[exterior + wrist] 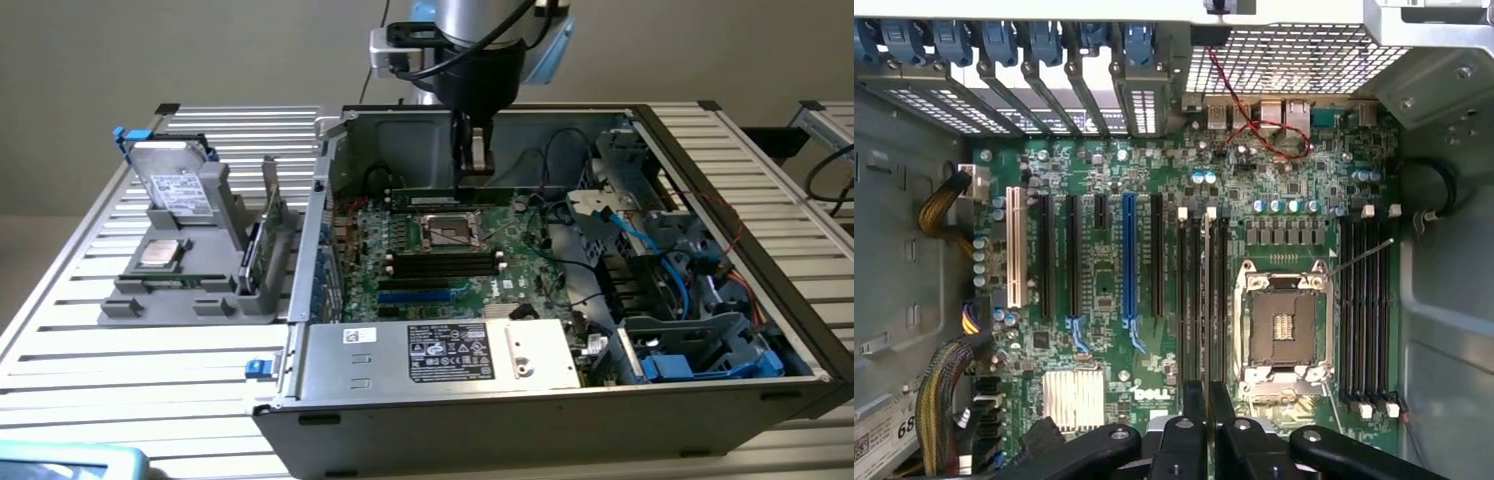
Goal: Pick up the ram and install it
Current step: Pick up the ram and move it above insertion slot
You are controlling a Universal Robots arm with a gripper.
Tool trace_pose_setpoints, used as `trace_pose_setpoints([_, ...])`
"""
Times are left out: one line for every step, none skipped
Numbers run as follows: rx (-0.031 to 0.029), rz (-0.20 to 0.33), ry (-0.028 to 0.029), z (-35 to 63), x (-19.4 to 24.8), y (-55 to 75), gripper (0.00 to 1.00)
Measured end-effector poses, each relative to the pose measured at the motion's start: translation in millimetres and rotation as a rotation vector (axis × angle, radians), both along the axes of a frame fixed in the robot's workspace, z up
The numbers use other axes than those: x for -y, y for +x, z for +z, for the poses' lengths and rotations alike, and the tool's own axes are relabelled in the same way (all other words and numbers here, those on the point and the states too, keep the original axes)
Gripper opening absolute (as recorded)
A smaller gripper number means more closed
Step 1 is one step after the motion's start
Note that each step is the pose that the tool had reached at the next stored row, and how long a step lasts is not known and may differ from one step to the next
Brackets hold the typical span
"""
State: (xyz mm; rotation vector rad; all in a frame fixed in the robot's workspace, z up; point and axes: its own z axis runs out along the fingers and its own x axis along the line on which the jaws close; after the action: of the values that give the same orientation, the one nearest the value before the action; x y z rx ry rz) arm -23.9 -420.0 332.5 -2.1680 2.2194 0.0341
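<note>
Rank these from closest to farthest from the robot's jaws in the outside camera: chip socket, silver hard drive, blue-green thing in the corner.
The jaws, shut on the ram, are inside the case.
1. Chip socket: inside the case, right by the jaws.
2. Silver hard drive: outside the case, on the exterior view's left.
3. Blue-green thing: bottom corner on the exterior view's left, farthest.

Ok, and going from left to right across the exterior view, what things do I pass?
silver hard drive on its grey stand → green card standing on edge → the ram, gripped by the pincer inside the open case → blue cables
</note>
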Motion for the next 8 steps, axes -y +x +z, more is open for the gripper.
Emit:
trace_pose_setpoints([0.0, 0.0, 0.0, 0.0, -0.1, -0.2, 0.14])
trace_pose_setpoints([0.0, 0.0, 0.0, 0.0, -0.2, -0.4, 0.14])
trace_pose_setpoints([0.0, 0.0, 0.0, 0.0, -0.3, -0.6, 0.14])
trace_pose_setpoints([0.0, 0.0, 0.0, 0.0, -0.4, -0.8, 0.14])
trace_pose_setpoints([0.0, 0.0, 0.0, 0.0, -0.5, -0.9, 0.14])
trace_pose_setpoints([0.0, 0.0, 0.0001, 0.0, -0.7, -1.1, 0.14])
trace_pose_setpoints([0.0, 0.0, 0.0, 0.0, -0.8, -1.3, 0.14])
trace_pose_setpoints([0.0, 0.0, 0.0, 0.0, -0.9, -1.6, 0.14])
